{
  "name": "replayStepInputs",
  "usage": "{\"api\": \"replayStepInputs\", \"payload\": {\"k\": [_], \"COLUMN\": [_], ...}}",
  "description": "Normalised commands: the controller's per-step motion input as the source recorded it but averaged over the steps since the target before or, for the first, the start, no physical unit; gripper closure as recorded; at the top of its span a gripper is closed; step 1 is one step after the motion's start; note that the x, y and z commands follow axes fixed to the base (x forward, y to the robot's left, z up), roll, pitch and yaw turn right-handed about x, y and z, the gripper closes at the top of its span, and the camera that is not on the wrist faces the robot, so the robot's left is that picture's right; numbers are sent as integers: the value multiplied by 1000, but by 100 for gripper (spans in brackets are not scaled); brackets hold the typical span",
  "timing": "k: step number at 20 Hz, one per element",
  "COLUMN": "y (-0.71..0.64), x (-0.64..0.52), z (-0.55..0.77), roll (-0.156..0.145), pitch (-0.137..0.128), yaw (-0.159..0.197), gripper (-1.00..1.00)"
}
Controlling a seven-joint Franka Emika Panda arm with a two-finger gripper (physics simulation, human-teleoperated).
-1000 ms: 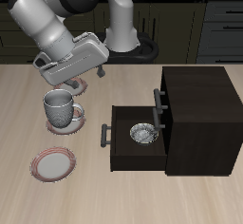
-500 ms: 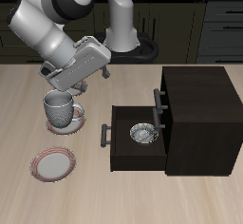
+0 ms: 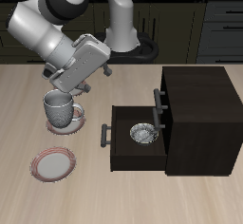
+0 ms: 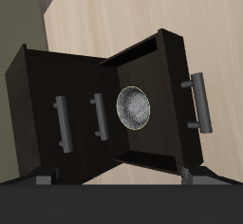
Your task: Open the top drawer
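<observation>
The dark brown wooden cabinet's top drawer [image 3: 162, 102] sits closed above the pulled-out drawer holding a metallic bowl [image 3: 141, 133]; the claw [image 3: 80, 85] hovers released over the grey mug [image 3: 59, 106].

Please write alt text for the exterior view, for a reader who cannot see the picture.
A small dark cabinet on a light wooden table has its top drawer shut, while the lower drawer is pulled out with a metallic bowl inside. The robot's gripper hangs above a grey mug on a saucer, apart from the cabinet. An empty plate lies nearer the table's front edge.
</observation>
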Motion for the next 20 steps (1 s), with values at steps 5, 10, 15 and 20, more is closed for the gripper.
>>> {"api": "replayStepInputs", "payload": {"k": [5,10,15,20], "y": [144,-14,-64,11], "x": [-36,143,-15,-78], "z": [-19,-57,-159,-228], "roll": [100,38,99,107], "pitch": [-9,-24,-17,11], "yaw": [-5,-54,-34,-11], "gripper": [-100,-100,-100,-100]}}
